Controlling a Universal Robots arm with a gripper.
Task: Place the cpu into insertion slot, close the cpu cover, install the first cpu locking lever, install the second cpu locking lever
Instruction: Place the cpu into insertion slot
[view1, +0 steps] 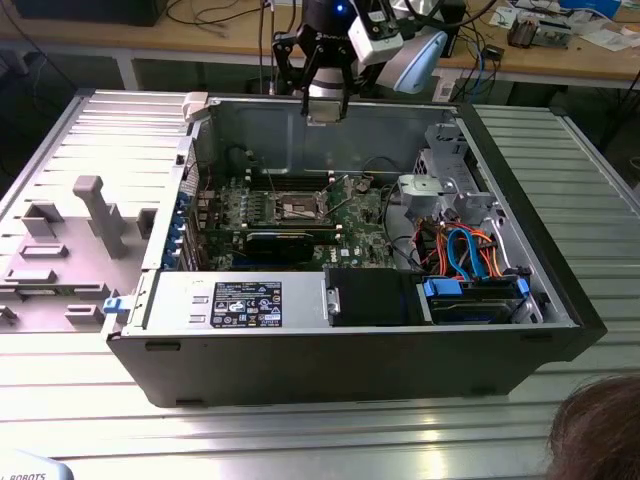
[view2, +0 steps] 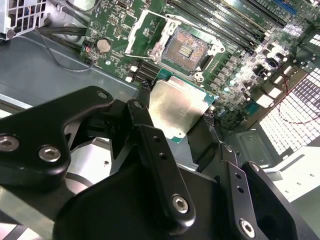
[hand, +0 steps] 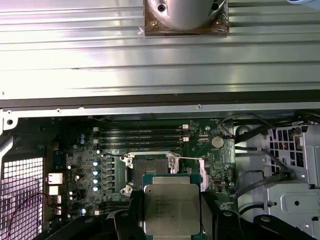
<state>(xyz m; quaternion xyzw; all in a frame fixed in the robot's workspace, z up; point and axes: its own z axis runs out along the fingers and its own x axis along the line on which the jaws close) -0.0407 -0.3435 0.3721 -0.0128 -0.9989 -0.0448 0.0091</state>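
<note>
Gripper (view1: 325, 108) clamped on cpu (hand: 172, 207) edges, well above open slot (hand: 150, 168); any tilt or offset vs slot on descent could, imo, bend pins or jam chip.

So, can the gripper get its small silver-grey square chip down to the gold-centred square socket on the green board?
Probably yes. The gripper holds the cpu above the open case, the insertion slot lies bare beneath, and the silver cpu cover is swung back off it.
</note>
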